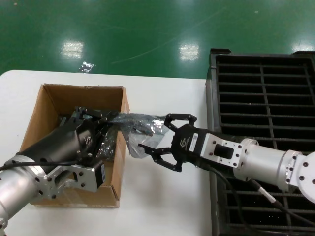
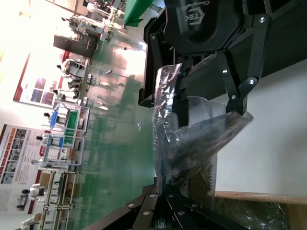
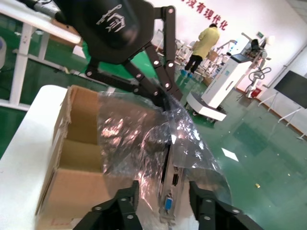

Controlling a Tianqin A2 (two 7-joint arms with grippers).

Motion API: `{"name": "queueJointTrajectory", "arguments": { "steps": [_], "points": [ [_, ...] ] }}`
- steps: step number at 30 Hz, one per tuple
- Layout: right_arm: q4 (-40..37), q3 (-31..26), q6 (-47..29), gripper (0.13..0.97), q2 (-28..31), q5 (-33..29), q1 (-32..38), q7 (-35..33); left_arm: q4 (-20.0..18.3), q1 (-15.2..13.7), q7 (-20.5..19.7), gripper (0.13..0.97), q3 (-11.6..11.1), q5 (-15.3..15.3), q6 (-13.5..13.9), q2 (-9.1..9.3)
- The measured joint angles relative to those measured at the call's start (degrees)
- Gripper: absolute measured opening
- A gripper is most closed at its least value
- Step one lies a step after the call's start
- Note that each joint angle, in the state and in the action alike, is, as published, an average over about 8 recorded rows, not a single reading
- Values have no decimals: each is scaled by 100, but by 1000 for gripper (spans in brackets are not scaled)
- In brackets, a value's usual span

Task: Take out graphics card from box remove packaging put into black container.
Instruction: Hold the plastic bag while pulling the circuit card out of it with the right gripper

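1. Over the box's [image 1: 74,147] right wall, my left tool [image 1: 109,119] is clenched on the packaging [image 1: 140,129], graphics card [image 3: 169,187] inside.
2. Beside it, my right tool [image 1: 158,137] spreads released around the bag's free end, near the black container [image 1: 266,98] at the table's [image 1: 162,206] right edge.

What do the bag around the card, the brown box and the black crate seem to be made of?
The bag looks like thin, shiny, see-through plastic film: it crinkles and glints. The box seems to be plain brown cardboard, matt, with thick cut edges on its walls. The crate appears to be moulded black plastic with a dull finish and many narrow slot rows, though the material is less certain.
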Motion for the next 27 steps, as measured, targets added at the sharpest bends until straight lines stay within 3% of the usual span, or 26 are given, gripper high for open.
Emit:
{"name": "queueJointTrajectory", "arguments": {
  "steps": [4,17,25,27],
  "points": [
    [-72,293,-144,414,-193,-112,-118,-45,0,0,0,139,0,0,0,0],
    [-198,1024,-453,414,-740,-320,-449,-95,0,0,0,139,0,0,0,0],
    [116,1299,-630,799,-686,-577,-688,196,0,0,0,139,0,0,0,0],
    [223,1355,-673,795,-650,-647,-757,288,0,0,0,139,0,0,0,0]
  ]
}}
